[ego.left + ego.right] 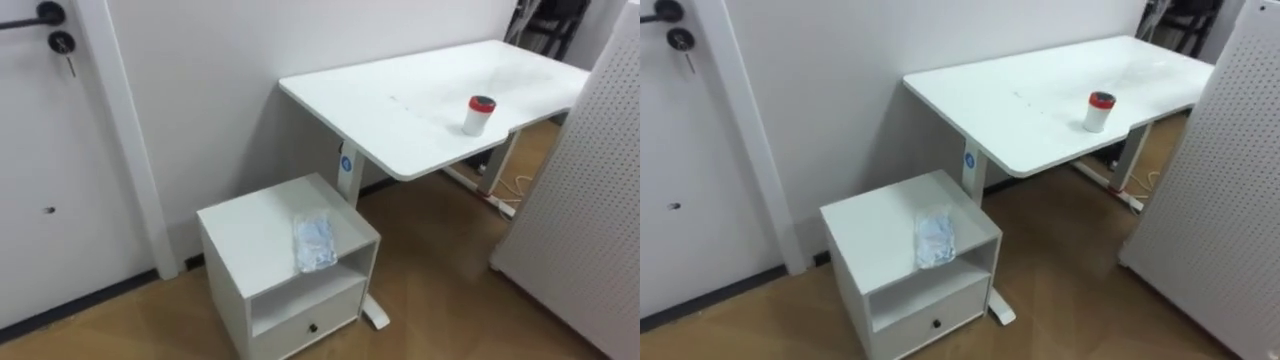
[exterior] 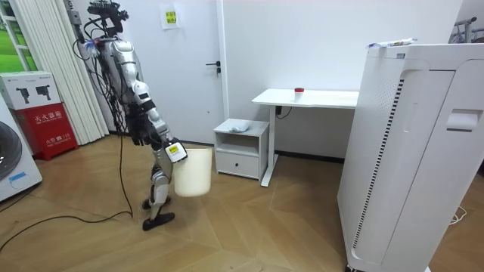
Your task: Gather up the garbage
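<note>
The garbage (image 1: 314, 240) - a crumpled, clear plastic wrapper with a bluish tint - is lying on top of the low white cabinet (image 1: 250, 225), in the lower middle of the left eye view, close to the cabinet's front right edge. Below it the cabinet is showing an open shelf and a drawer with a small dark knob. Just behind and to the right, the white worktop (image 1: 400, 110) is stretching toward the upper right of the frame, carrying a small white cup with a red lid (image 1: 480, 114) near its front edge. A white door (image 1: 40, 150) is filling the left side, and a perforated white panel (image 1: 590, 200) is standing along the right edge.

In the room view the robot is standing on the wooden floor at the left, well apart from the cabinet and facing it, leaning forward a little. Its right hand (image 2: 171, 148) is sitting at the rim of a white bin (image 2: 193, 175), which is hanging in front of its legs - the fingers are clenched around the rim.
</note>
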Robot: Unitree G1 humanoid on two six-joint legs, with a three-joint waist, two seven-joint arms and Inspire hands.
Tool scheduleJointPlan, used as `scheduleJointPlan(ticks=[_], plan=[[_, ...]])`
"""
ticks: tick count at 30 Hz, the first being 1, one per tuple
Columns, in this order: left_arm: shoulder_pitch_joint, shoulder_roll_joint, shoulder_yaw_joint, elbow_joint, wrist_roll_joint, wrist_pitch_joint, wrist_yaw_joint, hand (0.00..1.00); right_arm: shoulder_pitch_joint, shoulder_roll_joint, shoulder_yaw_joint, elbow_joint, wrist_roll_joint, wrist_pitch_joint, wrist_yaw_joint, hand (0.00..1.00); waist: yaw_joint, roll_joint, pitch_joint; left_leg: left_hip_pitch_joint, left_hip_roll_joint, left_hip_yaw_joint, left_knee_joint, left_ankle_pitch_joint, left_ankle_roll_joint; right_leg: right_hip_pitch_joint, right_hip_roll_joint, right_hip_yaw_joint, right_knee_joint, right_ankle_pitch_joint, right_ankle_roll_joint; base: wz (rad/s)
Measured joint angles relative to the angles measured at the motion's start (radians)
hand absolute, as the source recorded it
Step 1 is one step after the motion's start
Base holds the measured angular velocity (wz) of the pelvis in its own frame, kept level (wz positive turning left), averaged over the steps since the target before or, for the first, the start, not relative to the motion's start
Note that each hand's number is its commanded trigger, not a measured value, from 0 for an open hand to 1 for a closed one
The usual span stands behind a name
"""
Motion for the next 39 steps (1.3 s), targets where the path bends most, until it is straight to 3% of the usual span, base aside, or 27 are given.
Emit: scheduleJointPlan(ticks=[1, 2, 4, 5, 6, 7, 8, 10, 11, 12, 14, 15, 16, 17, 18, 19, 20, 21, 22, 24, 26, 27, 31, 33, 34, 35, 39], plan=[[0.007, 0.000, 0.000, -0.001, -0.001, -0.002, -0.005, 0.00, 0.013, -0.009, -0.002, 0.008, 0.003, 0.002, -0.003, 1.00, 0.011, 0.001, 0.0008, -0.031, -0.032, -0.001, -0.125, 0.027, -0.017, 0.007, -0.001, 0.041, -0.011, -0.002, -0.003, 0.27], [0.013, 0.000, 0.001, -0.001, -0.002, 0.000, -0.005, 0.00, 0.021, -0.013, -0.002, 0.009, 0.003, 0.003, -0.004, 1.00, 0.020, 0.003, -0.0010, -0.046, -0.045, -0.003, -0.194, 0.055, -0.020, 0.011, -0.001, 0.062, -0.014, -0.003, -0.005, -0.06], [0.044, 0.001, 0.004, -0.001, -0.006, 0.000, -0.005, 0.00, 0.031, -0.022, -0.007, 0.005, -0.003, 0.011, -0.015, 1.00, 0.046, 0.023, -0.0010, -0.073, -0.045, -0.027, -0.433, 0.170, -0.028, 0.027, 0.003, 0.111, -0.023, -0.018, -0.003, -0.56], [0.053, 0.001, 0.005, -0.001, -0.013, -0.001, -0.005, 0.00, 0.032, -0.022, -0.005, 0.002, -0.005, 0.012, -0.020, 1.00, 0.054, 0.026, -0.0010, -0.073, -0.038, -0.030, -0.464, 0.199, -0.028, 0.035, 0.001, 0.122, -0.025, -0.025, -0.003, -0.82], [0.068, 0.001, 0.005, -0.001, -0.023, -0.003, -0.003, 0.00, 0.036, -0.022, -0.001, -0.004, -0.011, 0.017, -0.030, 1.00, 0.059, 0.026, -0.0042, -0.059, -0.034, -0.021, -0.471, 0.275, -0.020, 0.050, -0.006, 0.147, -0.024, -0.045, 0.005, -0.75], [0.069, 0.001, 0.005, -0.001, -0.025, -0.010, -0.003, 0.00, 0.035, -0.022, 0.005, -0.013, -0.020, 0.022, -0.037, 1.00, 0.059, 0.017, -0.0052, -0.051, -0.036, 0.006, -0.460, 0.317, 0.007, 0.061, -0.022, 0.159, -0.023, -0.063, 0.022, -0.70], [0.066, 0.001, 0.005, -0.001, -0.025, -0.021, -0.003, 0.00, 0.033, -0.021, 0.005, -0.018, -0.032, 0.022, -0.039, 1.00, 0.059, 0.011, -0.0035, -0.051, -0.037, 0.023, -0.445, 0.322, 0.012, 0.067, -0.031, 0.164, -0.024, -0.070, 0.029, -0.59], [0.061, 0.001, 0.005, -0.001, -0.025, -0.056, -0.002, 0.00, 0.035, -0.021, 0.005, -0.023, -0.056, 0.020, -0.044, 1.00, 0.059, -0.001, -0.0008, -0.051, -0.054, 0.038, -0.382, 0.316, 0.041, 0.098, -0.059, 0.159, -0.046, -0.084, 0.053, -0.49], [0.047, 0.003, 0.007, -0.002, -0.029, -0.073, -0.002, 0.00, 0.035, -0.020, 0.009, -0.028, -0.079, 0.018, -0.045, 1.00, 0.062, -0.016, -0.0021, -0.053, -0.066, 0.049, -0.336, 0.285, 0.072, 0.120, -0.082, 0.155, -0.064, -0.092, 0.067, -0.40], [0.022, 0.005, 0.006, -0.002, -0.035, -0.087, 0.001, 0.00, 0.036, -0.019, 0.015, -0.037, -0.089, 0.018, -0.047, 1.00, 0.063, -0.029, 0.0008, -0.056, -0.077, 0.064, -0.299, 0.246, 0.081, 0.131, -0.106, 0.138, -0.064, -0.101, 0.081, -0.36], [-0.010, 0.004, 0.001, -0.002, -0.052, -0.108, 0.001, 0.00, 0.036, -0.020, 0.017, -0.054, -0.095, 0.019, -0.055, 1.00, 0.063, -0.035, 0.0002, -0.070, -0.084, 0.080, -0.246, 0.191, 0.096, 0.130, -0.126, 0.127, -0.035, -0.107, 0.090, -0.19], [-0.033, 0.005, 0.002, -0.002, -0.053, -0.113, 0.003, 0.00, 0.036, -0.018, 0.018, -0.071, -0.096, 0.021, -0.062, 1.00, 0.066, -0.036, -0.0001, -0.070, -0.087, 0.084, -0.217, 0.154, 0.103, 0.121, -0.135, 0.104, 0.020, -0.107, 0.093, -0.10], [-0.049, 0.005, 0.000, -0.002, -0.052, -0.115, 0.011, 0.00, 0.034, -0.017, 0.022, -0.079, -0.094, 0.023, -0.068, 1.00, 0.067, -0.038, -0.0008, -0.057, -0.090, 0.089, -0.197, 0.124, 0.112, 0.085, -0.148, 0.071, 0.140, -0.098, 0.119, -0.05], [-0.054, 0.005, 0.000, -0.003, -0.052, -0.117, 0.016, 0.00, 0.035, -0.017, 0.021, -0.083, -0.093, 0.023, -0.072, 1.00, 0.066, -0.038, -0.0011, -0.049, -0.089, 0.095, -0.191, 0.110, 0.118, 0.060, -0.158, 0.057, 0.210, -0.084, 0.144, -0.08], [-0.058, 0.005, -0.002, -0.004, -0.054, -0.124, 0.030, 0.00, 0.026, -0.018, 0.021, -0.091, -0.094, 0.021, -0.082, 1.00, 0.067, -0.033, -0.0010, -0.024, -0.090, 0.101, -0.184, 0.088, 0.128, 0.011, -0.176, 0.046, 0.341, -0.033, 0.175, -0.10], [-0.063, 0.008, -0.011, -0.004, -0.054, -0.126, 0.045, 0.00, 0.019, -0.018, 0.021, -0.098, -0.095, 0.017, -0.087, 1.00, 0.067, -0.028, 0.0026, 0.000, -0.089, 0.100, -0.176, 0.065, 0.133, -0.029, -0.194, 0.017, 0.456, 0.044, 0.175, -0.08], [-0.070, 0.011, -0.018, -0.008, -0.056, -0.126, 0.052, 0.00, 0.015, -0.016, 0.022, -0.102, -0.095, 0.013, -0.087, 1.00, 0.066, -0.027, 0.0040, 0.015, -0.090, 0.099, -0.176, 0.056, 0.136, -0.044, -0.205, 0.001, 0.498, 0.087, 0.172, -0.06], [-0.070, 0.013, -0.022, -0.025, -0.065, -0.128, 0.069, 0.00, 0.012, -0.014, 0.023, -0.116, -0.095, 0.001, -0.085, 1.00, 0.065, -0.024, 0.0026, 0.037, -0.089, 0.095, -0.178, 0.040, 0.141, -0.071, -0.225, -0.025, 0.560, 0.167, 0.163, 0.00], [-0.073, 0.013, -0.022, -0.056, -0.065, -0.130, 0.087, 0.00, 0.011, -0.014, 0.028, -0.129, -0.098, -0.010, -0.076, 1.00, 0.063, -0.020, 0.0023, 0.047, -0.089, 0.082, -0.179, 0.027, 0.146, -0.093, -0.238, -0.054, 0.596, 0.190, 0.161, 0.07], [-0.087, 0.011, -0.023, -0.106, -0.062, -0.133, 0.114, 0.00, -0.001, -0.011, 0.038, -0.132, -0.087, -0.037, -0.061, 1.00, 0.061, -0.016, 0.0074, 0.058, -0.081, 0.066, -0.190, 0.021, 0.151, -0.151, -0.250, -0.095, 0.624, 0.154, 0.158, 0.18], [-0.087, 0.008, -0.022, -0.183, -0.063, -0.148, 0.144, 0.00, -0.014, -0.007, 0.056, -0.129, -0.065, -0.050, -0.049, 1.00, 0.067, -0.006, 0.0103, 0.072, -0.063, 0.061, -0.213, 0.021, 0.151, -0.210, -0.243, -0.113, 0.585, 0.101, 0.159, 0.03], [-0.088, 0.007, -0.024, -0.246, -0.064, -0.152, 0.157, 0.00, -0.019, -0.005, 0.064, -0.128, -0.053, -0.064, -0.042, 1.00, 0.063, 0.002, 0.0108, 0.077, -0.048, 0.055, -0.226, 0.021, 0.150, -0.236, -0.229, -0.122, 0.505, 0.081, 0.159, 0.00], [-0.105, 0.007, -0.063, -0.369, -0.060, -0.190, 0.210, 0.00, -0.022, -0.005, 0.087, -0.117, -0.038, -0.087, -0.032, 1.00, 0.061, 0.013, 0.0055, 0.115, -0.032, 0.053, -0.280, 0.024, 0.144, -0.249, -0.208, -0.138, 0.158, 0.079, 0.165, -0.09], [-0.132, 0.008, -0.101, -0.409, -0.047, -0.212, 0.235, 0.00, -0.024, -0.005, 0.104, -0.097, -0.023, -0.111, -0.031, 1.00, 0.049, 0.009, 0.0034, 0.138, -0.033, 0.053, -0.305, 0.024, 0.142, -0.228, -0.181, -0.131, -0.015, 0.155, 0.161, 0.04], [-0.141, 0.008, -0.112, -0.417, -0.047, -0.214, 0.242, 0.00, -0.028, -0.003, 0.105, -0.086, -0.019, -0.118, -0.032, 1.00, 0.039, 0.011, 0.0035, 0.139, -0.033, 0.048, -0.309, 0.024, 0.141, -0.220, -0.174, -0.131, -0.038, 0.199, 0.151, 0.17], [-0.156, 0.009, -0.132, -0.434, -0.044, -0.221, 0.259, 0.00, -0.031, -0.002, 0.105, -0.079, -0.015, -0.122, -0.033, 1.00, 0.033, 0.014, 0.0030, 0.138, -0.033, 0.047, -0.317, 0.022, 0.139, -0.218, -0.167, -0.133, -0.052, 0.236, 0.175, 0.05], [-0.217, 0.016, -0.186, -0.458, -0.041, -0.268, 0.308, 0.00, -0.088, -0.002, 0.146, -0.034, -0.015, -0.145, -0.019, 1.00, 0.010, 0.016, 0.0159, 0.129, -0.022, 0.050, -0.330, 0.020, 0.128, -0.227, -0.151, -0.131, -0.079, 0.241, 0.177, -0.07]])
